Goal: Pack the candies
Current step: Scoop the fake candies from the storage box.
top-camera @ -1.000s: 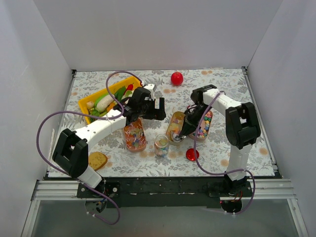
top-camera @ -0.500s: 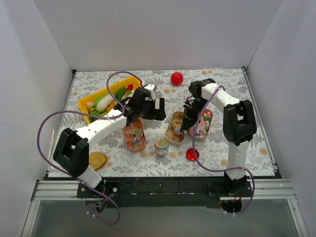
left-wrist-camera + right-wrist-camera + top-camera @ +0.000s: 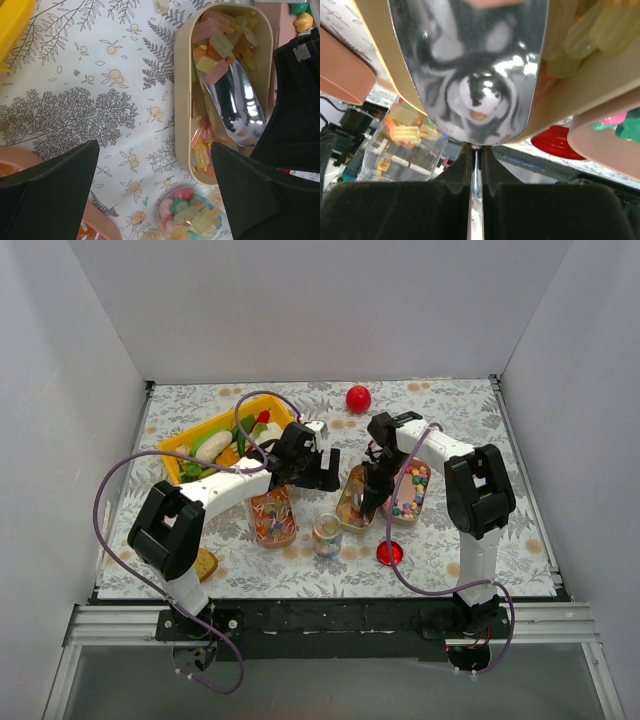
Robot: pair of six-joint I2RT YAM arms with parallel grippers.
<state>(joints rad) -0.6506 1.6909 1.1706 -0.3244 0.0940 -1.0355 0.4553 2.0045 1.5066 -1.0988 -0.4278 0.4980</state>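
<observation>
Right gripper (image 3: 476, 167) clamped tight on the thin handle of a metal spoon (image 3: 234, 107). The spoon bowl rests inside the beige oval tray (image 3: 182, 100), lying among the candies (image 3: 220, 42): yellow, orange and pink gummy pieces heaped just past the spoon's tip and strung along its side, so directly ahead of the right gripper. Left gripper (image 3: 318, 470) hangs over the patterned cloth just beside that tray, fingers (image 3: 55, 187) spread wide, nothing between them. More sweets fill a clear jar (image 3: 327, 532) standing near the tray's near end, between the two grippers. Coloured beads fill a pink tray (image 3: 410, 495) just beside the beige one, and orange bits fill a second pink tray (image 3: 272, 520) under the left arm. Red lid (image 3: 389, 553) lies flat near the jar.
</observation>
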